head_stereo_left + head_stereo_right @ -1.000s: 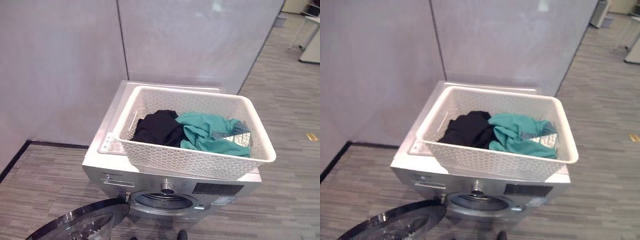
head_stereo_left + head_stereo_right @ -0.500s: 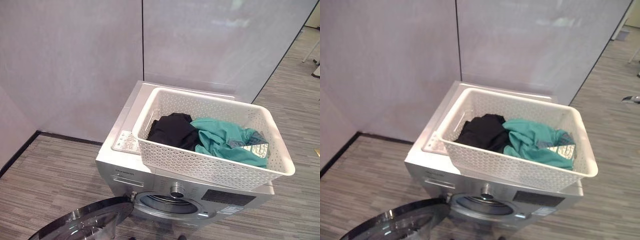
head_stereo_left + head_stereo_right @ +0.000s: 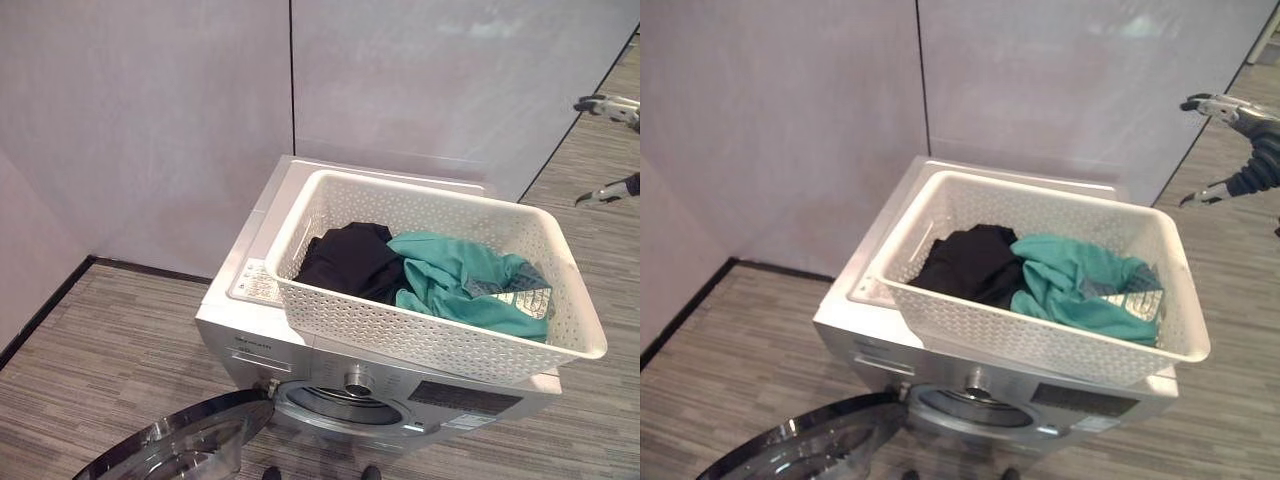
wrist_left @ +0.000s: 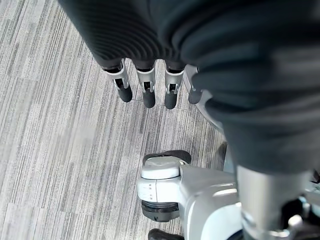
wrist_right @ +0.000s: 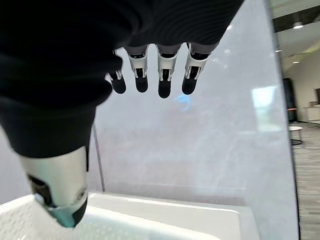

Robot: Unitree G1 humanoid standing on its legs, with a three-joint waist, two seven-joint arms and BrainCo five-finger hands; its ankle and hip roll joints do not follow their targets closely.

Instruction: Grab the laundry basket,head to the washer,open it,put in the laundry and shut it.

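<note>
Right hand (image 3: pixel 1240 140) is hanging in the air with its fingers (image 5: pixel 162 75) spread loosely and nothing in its grasp, raised off to the right of the white basket (image 3: pixel 430 330) and clear of its rim. Below and to the left of that hand, the basket is sitting on top of the silver washer (image 3: pixel 260 340), well apart from the fingers, and is holding a black garment (image 3: pixel 350 260) lying against a teal garment (image 3: pixel 455 285). Lower still, at the front of the machine, the round door (image 3: pixel 185 445) is standing swung open toward the grey striped floor (image 3: pixel 110 350), exposing the drum opening (image 3: pixel 345 405). Beyond the hand, pale wall panels (image 5: pixel 200 145) are rising behind the washer. Left hand (image 4: pixel 150 85) is pointing down at the floor with its fingers straight and relaxed, gripping nothing, far from the basket and the laundry
</note>
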